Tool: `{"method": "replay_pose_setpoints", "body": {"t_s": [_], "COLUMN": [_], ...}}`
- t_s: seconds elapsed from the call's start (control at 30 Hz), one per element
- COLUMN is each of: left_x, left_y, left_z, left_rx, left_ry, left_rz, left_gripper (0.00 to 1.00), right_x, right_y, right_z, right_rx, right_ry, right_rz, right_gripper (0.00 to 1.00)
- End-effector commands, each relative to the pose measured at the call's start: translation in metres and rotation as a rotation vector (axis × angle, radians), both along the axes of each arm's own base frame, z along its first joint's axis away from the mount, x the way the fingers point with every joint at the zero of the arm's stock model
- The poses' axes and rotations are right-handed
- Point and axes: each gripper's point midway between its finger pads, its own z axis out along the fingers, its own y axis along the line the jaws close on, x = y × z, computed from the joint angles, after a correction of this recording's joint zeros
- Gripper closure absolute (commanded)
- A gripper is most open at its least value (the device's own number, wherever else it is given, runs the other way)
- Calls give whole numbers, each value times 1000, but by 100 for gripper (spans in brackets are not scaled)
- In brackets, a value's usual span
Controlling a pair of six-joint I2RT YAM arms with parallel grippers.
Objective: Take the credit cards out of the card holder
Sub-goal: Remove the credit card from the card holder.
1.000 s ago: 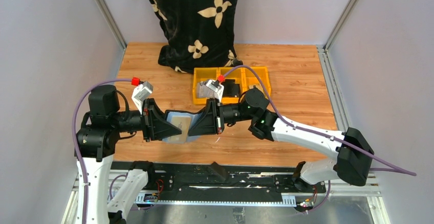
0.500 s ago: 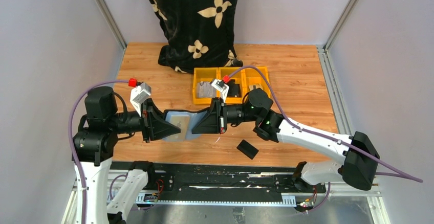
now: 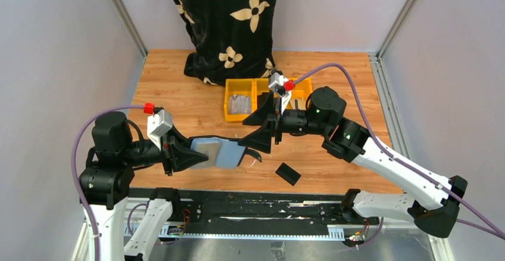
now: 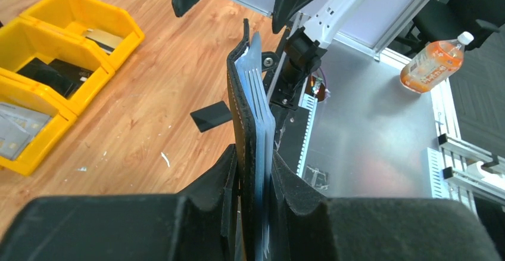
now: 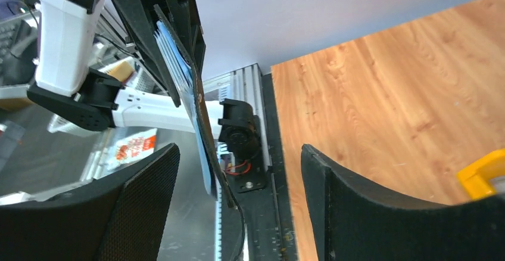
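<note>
The table (image 3: pixel 178 94) lies well under the card holder (image 3: pixel 223 152), which hangs open in the air over the near edge. That is the main hazard. A slip would drop it toward the rail on the near side of the card holder instead of onto the wood.

The yellow bins (image 3: pixel 268 97) sit beyond the card holder, on its far right. A grey card (image 3: pixel 240 103) lies in the left one, so at least one card looks to be out already.

The card holder is pinched at one end only, and its free half droops toward the right arm. If the next pull runs across the slots rather than along them, the holder could twist or be dragged out of the clamp. A beige card (image 3: pixel 208 149) shows on the inside of the card holder, close to the clamping fingers, where there is little room to get at it — a reach there could knock the two grippers together.

A small black card (image 3: pixel 288 173) lies on the wood to the right of the card holder.

The left gripper (image 4: pixel 256 171) is closed tight on the folded edge of the card holder. The right gripper (image 5: pixel 238 151) stands just right of the card holder with its jaws spread wide — it holds and touches nothing.
</note>
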Motion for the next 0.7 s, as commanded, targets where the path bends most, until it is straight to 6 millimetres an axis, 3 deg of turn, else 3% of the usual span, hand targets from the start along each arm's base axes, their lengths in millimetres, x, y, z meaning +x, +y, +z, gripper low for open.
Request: {"method": "replay_pose_setpoints", "body": {"t_s": [0.0, 0.17, 0.4, 0.47, 0.63, 0.67], "left_x": [-5, -7, -6, -5, 8, 11], "left_y": [-1, -2, -1, -1, 4, 6], "left_z": [1, 0, -4, -5, -12, -15], "left_rx": [4, -2, 2, 7, 55, 67], "left_ry": [-75, -78, -82, -90, -130, -139], "left_rz": [-31, -50, -50, -45, 18, 32], "left_gripper": [100, 100, 100, 100, 99, 88], "right_x": [-9, -31, -36, -35, -26, -20], "right_y": [-1, 13, 35, 39, 50, 52], "right_z": [-7, -3, -14, -18, -26, -28], "right_rx": [-74, -93, -136, -145, -156, -167], "right_ry": [-217, -265, -276, -263, -184, -158], "right_rz": [75, 230, 295, 299, 235, 198], "right_gripper": [22, 20, 21, 33, 92, 99]}}
